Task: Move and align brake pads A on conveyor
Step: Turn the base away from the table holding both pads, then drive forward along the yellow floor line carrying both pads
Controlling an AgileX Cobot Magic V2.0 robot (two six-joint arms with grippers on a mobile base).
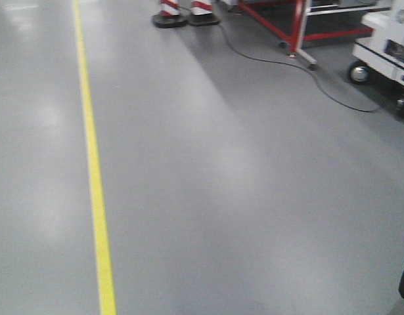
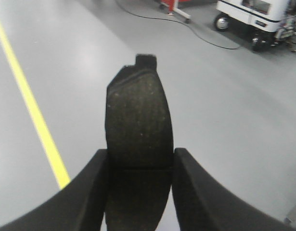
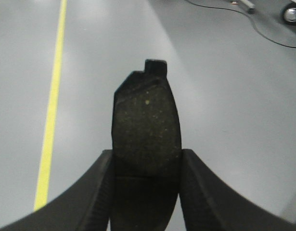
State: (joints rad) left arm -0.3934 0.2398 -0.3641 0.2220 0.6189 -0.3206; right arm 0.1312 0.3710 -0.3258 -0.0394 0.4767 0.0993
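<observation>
Left wrist-mounted, nearest: pinches one of the brake pads A (image 2: 138,110) by its long edges in the clenched left gripper (image 2: 140,155), tab outward, probably so its length can be squared up on laying down. Right wrist-mounted: clamps a second pad (image 3: 147,115) likewise in the right gripper (image 3: 147,156). Counts two pads, both aloft; finds no conveyor anywhere. Farther off: grey floor (image 1: 254,197), one yellow line (image 1: 93,164), one cable (image 1: 274,62).

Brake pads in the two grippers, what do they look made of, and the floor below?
The left brake pad, in the left gripper, and the right brake pad, in the right gripper, look like a dark, matte, grainy pressed friction compound with pale specks; the notched tab on top suggests a metal backing, unconfirmed. The floor seems smooth coated concrete or epoxy, grey with soft glare.
</observation>
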